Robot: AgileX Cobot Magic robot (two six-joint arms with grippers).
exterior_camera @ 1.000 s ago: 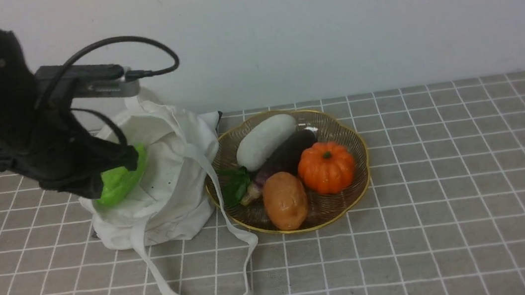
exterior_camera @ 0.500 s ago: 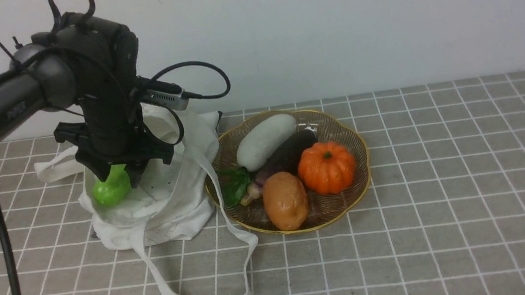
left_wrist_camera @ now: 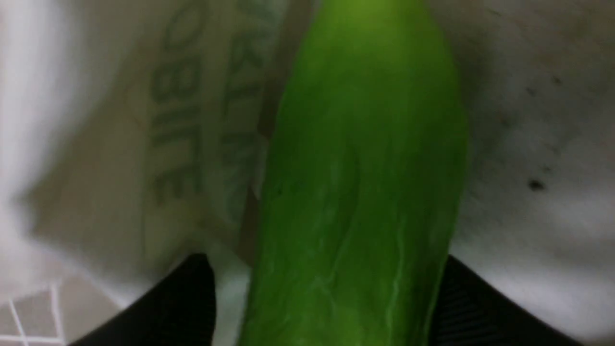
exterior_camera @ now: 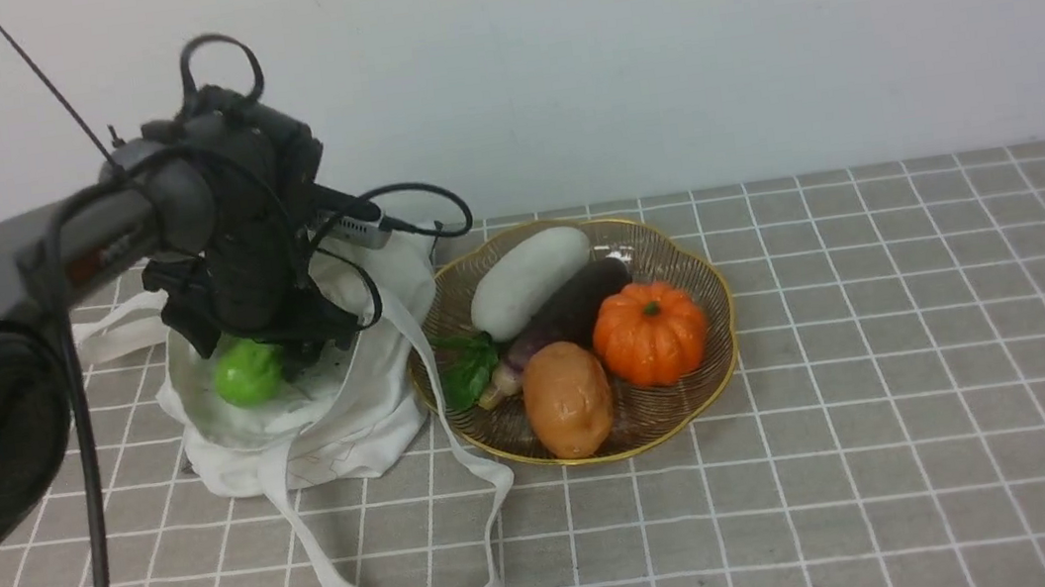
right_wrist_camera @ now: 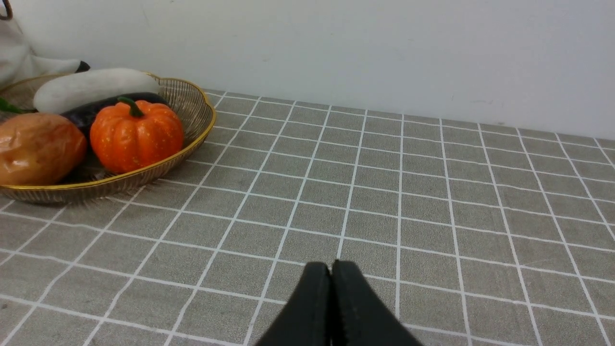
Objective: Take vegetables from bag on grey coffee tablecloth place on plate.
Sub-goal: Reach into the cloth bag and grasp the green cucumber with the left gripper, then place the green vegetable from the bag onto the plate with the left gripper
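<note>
green vegetable (exterior_camera: 248, 372): left of the frame, inside the white bag (exterior_camera: 231, 437)
left end effector (left_wrist_camera: 326, 307): fingers spread wide astride it, grip unconfirmed
right end effector (right_wrist_camera: 330, 307): 2 fingertips together
handling: likely firm, light, slippery
best hold: probably mid-body, across the ridges
bag: soft, creased cloth
plate (exterior_camera: 642, 450): ribbed, gold scalloped rim, 5 items aboard, centre of the frame

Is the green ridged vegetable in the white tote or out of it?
In. The front view shows the green vegetable inside the mouth of the tote, against its inner cloth.
</note>
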